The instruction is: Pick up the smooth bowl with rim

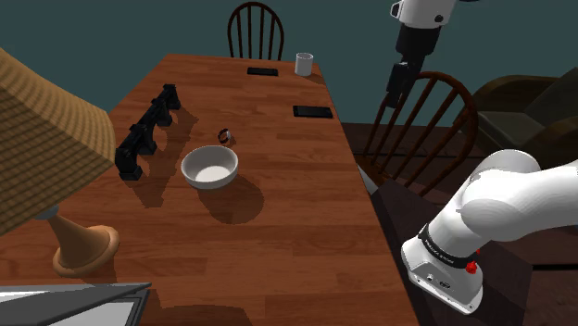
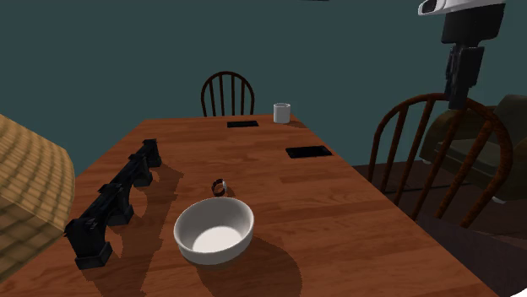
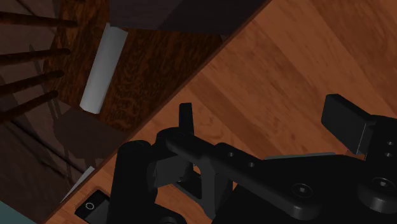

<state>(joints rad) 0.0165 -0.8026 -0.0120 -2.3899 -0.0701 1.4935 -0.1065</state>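
Note:
The smooth bowl with rim (image 1: 209, 168) is white and sits upright on the wooden table (image 1: 296, 213), left of its middle in the shoulder view. In the second exterior view the bowl (image 2: 214, 230) is close to the front. My black gripper (image 1: 396, 91) hangs high above the table's right edge, over a wooden chair (image 1: 428, 120), far from the bowl. It also hangs at the upper right of the second exterior view as the gripper (image 2: 458, 94). In the wrist view the gripper (image 3: 267, 124) is open, fingers apart with nothing between them, above the table edge.
A long black rack (image 1: 146, 134) lies left of the bowl, a small ring-shaped object (image 1: 224, 136) just behind it. A white mug (image 1: 303, 63) and two flat black slabs (image 1: 312, 112) (image 1: 262, 71) lie farther back. A lamp (image 1: 56, 185) stands front left; another chair (image 1: 256, 28) at the far end.

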